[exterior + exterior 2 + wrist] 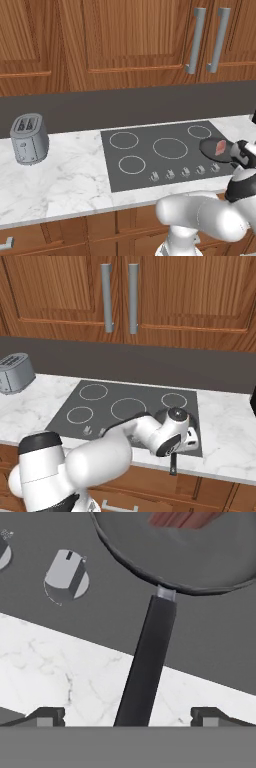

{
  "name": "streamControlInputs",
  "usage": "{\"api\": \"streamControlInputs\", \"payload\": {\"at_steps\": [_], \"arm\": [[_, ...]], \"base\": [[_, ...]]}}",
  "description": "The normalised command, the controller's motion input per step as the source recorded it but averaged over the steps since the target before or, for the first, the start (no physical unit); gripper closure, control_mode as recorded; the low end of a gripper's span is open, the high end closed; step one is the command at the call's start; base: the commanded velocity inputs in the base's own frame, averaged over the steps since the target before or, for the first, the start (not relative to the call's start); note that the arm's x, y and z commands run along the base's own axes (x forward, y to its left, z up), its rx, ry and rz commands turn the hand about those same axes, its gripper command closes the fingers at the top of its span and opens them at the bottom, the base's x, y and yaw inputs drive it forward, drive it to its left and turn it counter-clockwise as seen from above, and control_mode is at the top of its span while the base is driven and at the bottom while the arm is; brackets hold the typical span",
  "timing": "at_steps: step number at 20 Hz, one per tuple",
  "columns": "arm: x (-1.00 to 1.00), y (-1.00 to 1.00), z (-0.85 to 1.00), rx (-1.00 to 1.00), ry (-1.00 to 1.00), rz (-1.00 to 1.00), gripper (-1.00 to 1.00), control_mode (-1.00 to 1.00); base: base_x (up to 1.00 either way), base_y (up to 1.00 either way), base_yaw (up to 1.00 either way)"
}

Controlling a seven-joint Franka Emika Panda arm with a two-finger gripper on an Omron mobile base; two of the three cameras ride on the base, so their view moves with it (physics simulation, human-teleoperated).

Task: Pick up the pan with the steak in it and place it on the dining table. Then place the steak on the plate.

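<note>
On the cooktop's (165, 152) front right corner sat the pan (215, 150), the steak (220, 147) inside it. The gripper (127, 716) hovered over the pan's handle (147, 662), fingers (47, 716) spread wide on either side, not touching it.

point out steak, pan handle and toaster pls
steak (220, 147), left base view, middle of the pink slab in the pan.
pan handle (147, 662), hand view, mid-length of the black bar, between the finger tips.
toaster (29, 139), left base view, its grey front face.
</note>
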Motion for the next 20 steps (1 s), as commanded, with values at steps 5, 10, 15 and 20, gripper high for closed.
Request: {"api": "streamControlInputs", "payload": {"at_steps": [5, 10, 15, 20], "arm": [[0.07, -0.14, -0.26, 0.04, 0.03, -0.01, -1.0, -1.0], [0.11, -0.26, -0.29, 0.1, 0.04, -0.01, -1.0, -1.0], [0.13, -0.28, -0.22, 0.12, 0.04, -0.01, -1.0, -1.0], [0.06, -0.03, -0.08, 0.02, 0.01, 0.0, 1.0, -1.0]], "base": [[0.0, 0.0, 0.0], [0.0, 0.0, 0.0], [0.0, 0.0, 0.0], [0.0, 0.0, 0.0]]}}
